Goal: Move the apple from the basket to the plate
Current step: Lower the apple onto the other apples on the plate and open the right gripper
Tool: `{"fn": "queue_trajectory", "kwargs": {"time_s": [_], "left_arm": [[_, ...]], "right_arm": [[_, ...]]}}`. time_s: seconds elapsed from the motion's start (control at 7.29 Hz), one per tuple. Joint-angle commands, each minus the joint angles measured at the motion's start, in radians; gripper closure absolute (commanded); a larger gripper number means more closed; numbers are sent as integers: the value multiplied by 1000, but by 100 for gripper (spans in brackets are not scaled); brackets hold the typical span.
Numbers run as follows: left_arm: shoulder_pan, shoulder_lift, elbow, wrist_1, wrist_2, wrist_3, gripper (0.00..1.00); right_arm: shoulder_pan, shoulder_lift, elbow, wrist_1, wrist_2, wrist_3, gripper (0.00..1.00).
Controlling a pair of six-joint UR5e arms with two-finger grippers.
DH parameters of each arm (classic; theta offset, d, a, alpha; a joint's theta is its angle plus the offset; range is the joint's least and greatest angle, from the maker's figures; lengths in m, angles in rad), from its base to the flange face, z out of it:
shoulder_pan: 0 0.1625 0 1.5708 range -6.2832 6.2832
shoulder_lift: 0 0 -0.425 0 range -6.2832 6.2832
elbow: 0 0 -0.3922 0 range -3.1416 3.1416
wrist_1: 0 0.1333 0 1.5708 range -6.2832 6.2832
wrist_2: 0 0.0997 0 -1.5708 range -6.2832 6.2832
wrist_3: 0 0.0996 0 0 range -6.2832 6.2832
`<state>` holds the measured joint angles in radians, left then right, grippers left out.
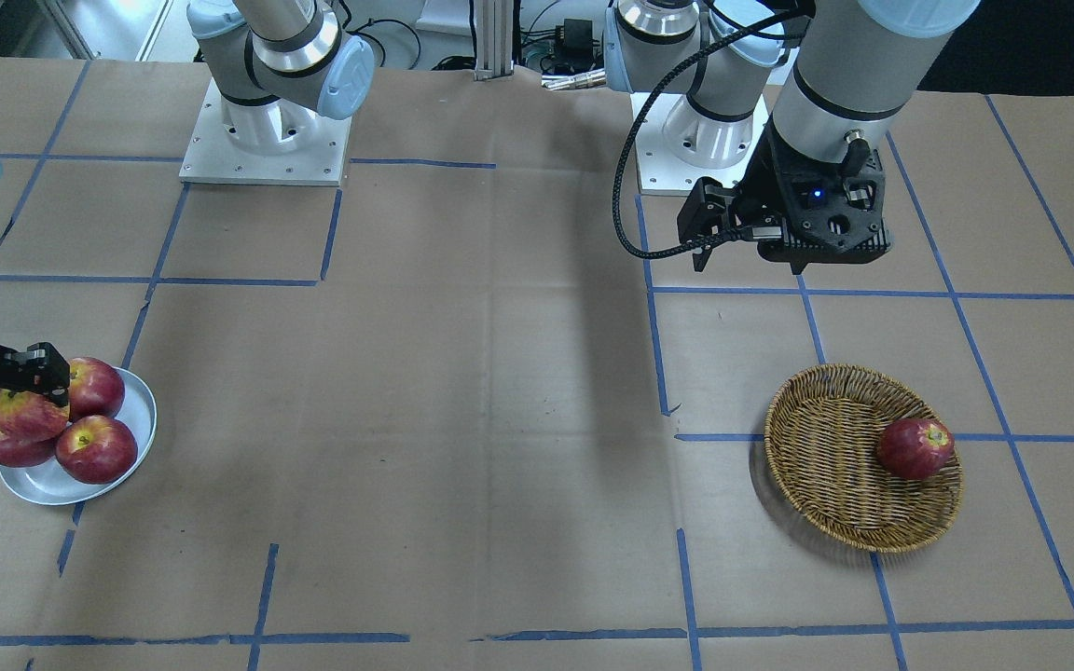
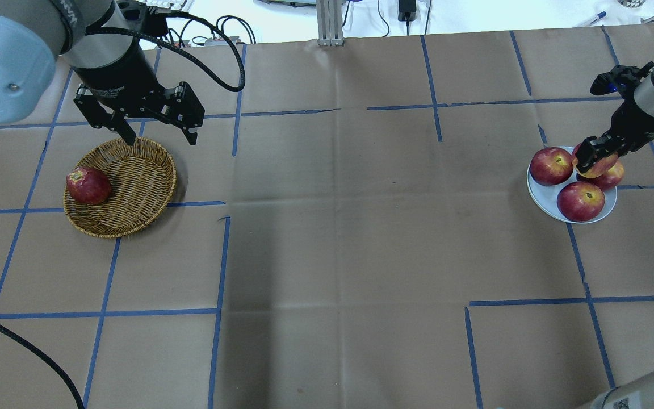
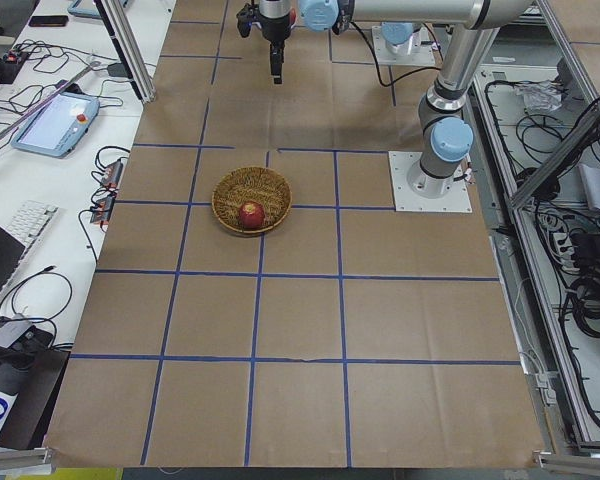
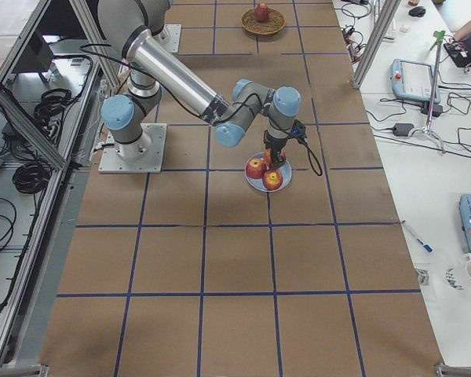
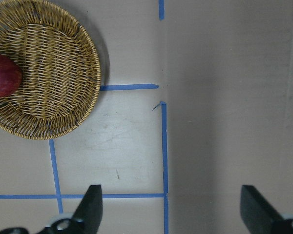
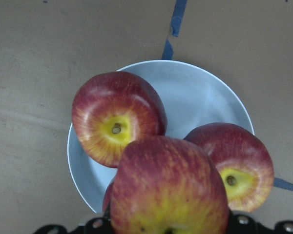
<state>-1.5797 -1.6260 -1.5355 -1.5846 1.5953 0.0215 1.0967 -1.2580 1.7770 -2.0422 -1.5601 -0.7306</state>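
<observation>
My right gripper (image 2: 592, 157) is opening around the apple (image 6: 166, 195), red with streaked yellow-orange blush, which rests on the apples in the plate (image 6: 200, 102). In the front view that apple (image 1: 26, 413) is over the plate (image 1: 142, 403), which carries three darker red apples. The wicker basket (image 2: 139, 187) sits at the far left of the overhead view with one dark red apple (image 2: 87, 185) in it. My left gripper (image 2: 162, 136) is open and empty, hovering beyond the basket's far rim; its fingers (image 5: 90, 207) frame bare paper beside the basket (image 5: 63, 73).
Brown paper with blue tape lines covers the table (image 2: 338, 227). The two arm bases (image 1: 262, 130) stand at the robot's side. The left arm's black cable (image 2: 219, 62) loops above the basket.
</observation>
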Motion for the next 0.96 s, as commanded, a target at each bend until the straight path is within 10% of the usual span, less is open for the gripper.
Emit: {"fn": "queue_trajectory", "kwargs": {"time_s": [0.0,0.41,0.82], "left_arm": [[0,0,2,0,0,0,1],[0,2,0,0,-2,0,1],[0,2,0,0,-3,-2,1]], "right_arm": [[0,2,-2,0,-5,-1,1],[14,-55,-55,23,3,-3,0],[107,-89,-267,335,9,89,0]]}}
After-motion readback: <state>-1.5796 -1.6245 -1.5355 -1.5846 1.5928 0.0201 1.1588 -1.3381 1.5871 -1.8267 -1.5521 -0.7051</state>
